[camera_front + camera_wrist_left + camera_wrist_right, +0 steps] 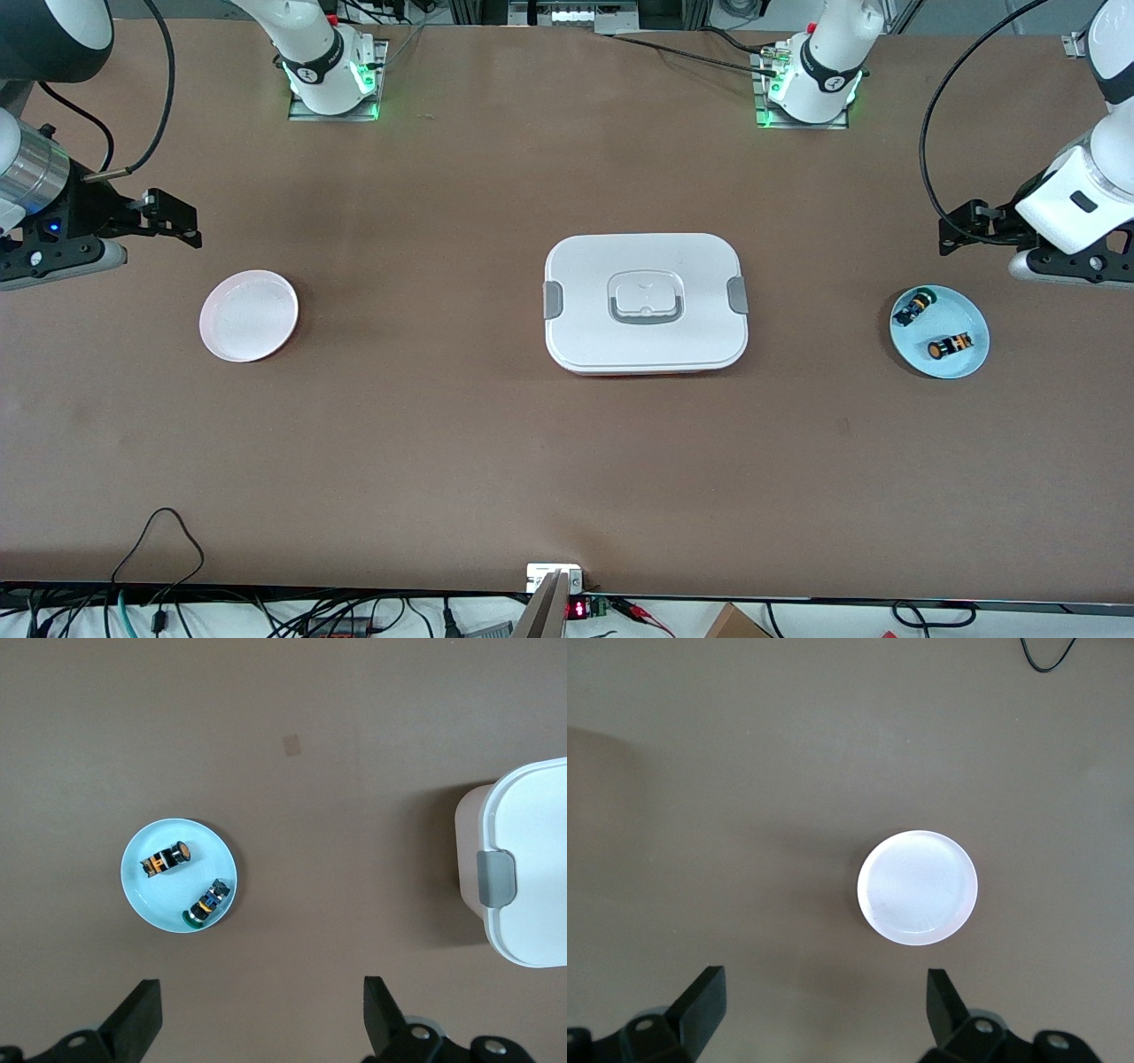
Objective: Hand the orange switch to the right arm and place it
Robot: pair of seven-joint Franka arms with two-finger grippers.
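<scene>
Two switches lay on a single pale blue plate (967, 323) at the left arm's end of the brown surface (443, 425): the orange switch (950, 346), on its side and nearer the front camera, and one green-capped switch (912, 307) just beside it, the pair apart from each other. The left tool (952, 236) hung in the air above the surface near that plate, its fingers (137, 1020) spread wide and gripping nothing; from its wrist camera the plate and both switches showed just ahead of the open fingertips. One white lidded container (646, 302), with two grey latches and one grey handle, sat at the middle of the surface, between the two tools. At the right arm's end, one empty pink plate (249, 315) rested near the right tool (183, 226), which hovered over the bare surface just beside it, its fingers (700, 1008) likewise wide apart and empty. Both arms waited.
</scene>
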